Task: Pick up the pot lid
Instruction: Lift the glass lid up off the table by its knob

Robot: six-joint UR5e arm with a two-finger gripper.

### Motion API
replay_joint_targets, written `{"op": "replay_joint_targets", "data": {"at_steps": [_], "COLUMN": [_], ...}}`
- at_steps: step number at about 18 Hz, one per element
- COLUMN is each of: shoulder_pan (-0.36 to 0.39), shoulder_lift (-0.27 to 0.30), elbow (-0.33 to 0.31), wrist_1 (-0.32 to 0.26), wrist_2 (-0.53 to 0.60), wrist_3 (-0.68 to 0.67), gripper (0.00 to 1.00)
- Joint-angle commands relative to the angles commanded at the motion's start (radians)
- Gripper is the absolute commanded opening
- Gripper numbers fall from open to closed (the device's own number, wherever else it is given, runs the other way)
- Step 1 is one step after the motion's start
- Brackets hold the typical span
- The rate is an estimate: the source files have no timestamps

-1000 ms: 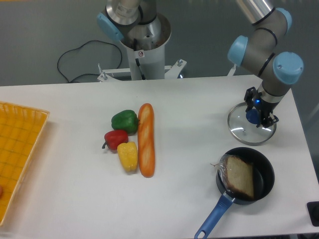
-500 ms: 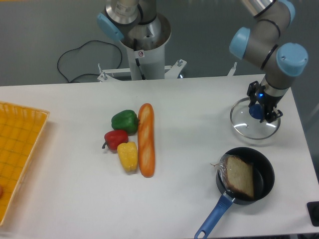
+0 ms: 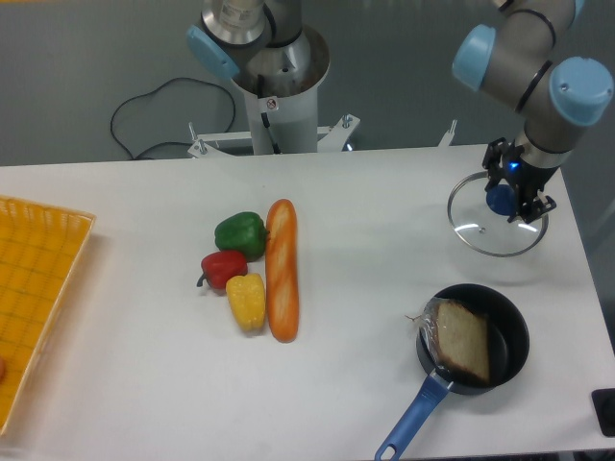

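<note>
Camera, claw (image 3: 513,195) closed on lid (image 3: 478,230), at knob (image 3: 500,200)

Robot lab, by the look of it, with kitchen goods on the table

A robot arm (image 3: 567,96) works over a plain white table (image 3: 144,307), and blue-and-grey machinery (image 3: 213,50) stands beyond the far edge, with a loose black cable (image 3: 183,80) looping near it. The food and cookware suggest a kitchen: peppers (image 3: 247,303) and a long loaf (image 3: 282,269) left of the middle, a pan (image 3: 509,312) near right. These lie spaced out on the bare top, more test bench than counter.
</note>
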Motion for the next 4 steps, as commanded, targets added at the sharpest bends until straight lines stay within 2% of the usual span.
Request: {"op": "replay_joint_targets", "data": {"at_steps": [4], "shoulder_pan": [-0.003], "shoulder_lift": [0.000], "elbow": [0.034], "wrist_1": [-0.046], "wrist_2": [0.000], "wrist_3": [-0.020], "gripper": [0.44]}}
